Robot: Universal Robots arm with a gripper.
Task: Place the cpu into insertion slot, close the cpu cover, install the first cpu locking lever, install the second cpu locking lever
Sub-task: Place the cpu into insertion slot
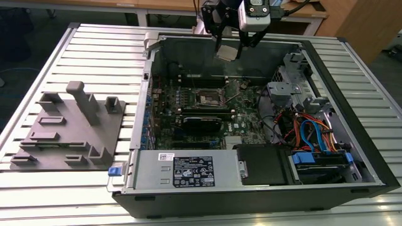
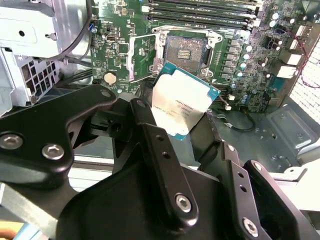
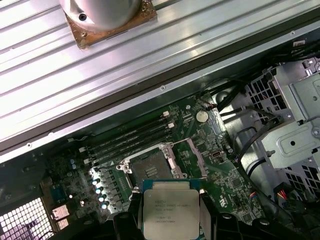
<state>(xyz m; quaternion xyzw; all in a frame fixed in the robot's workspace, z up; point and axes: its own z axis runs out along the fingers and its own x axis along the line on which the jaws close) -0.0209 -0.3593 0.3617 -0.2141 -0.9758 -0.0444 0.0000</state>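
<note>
Silver chip, green board
Chip edged teal; beside the board, blue and orange cables and ribbed silver table

Surface: computer case at the exterior view's right, fixture plate at that view's left edge; insertion slot inside case; cpu above case, in gripper

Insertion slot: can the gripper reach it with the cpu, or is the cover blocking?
Probably yes. The cpu cover is swung open beside the insertion slot, which lies bare, and nothing shows between it and the cpu in the gripper.
</note>
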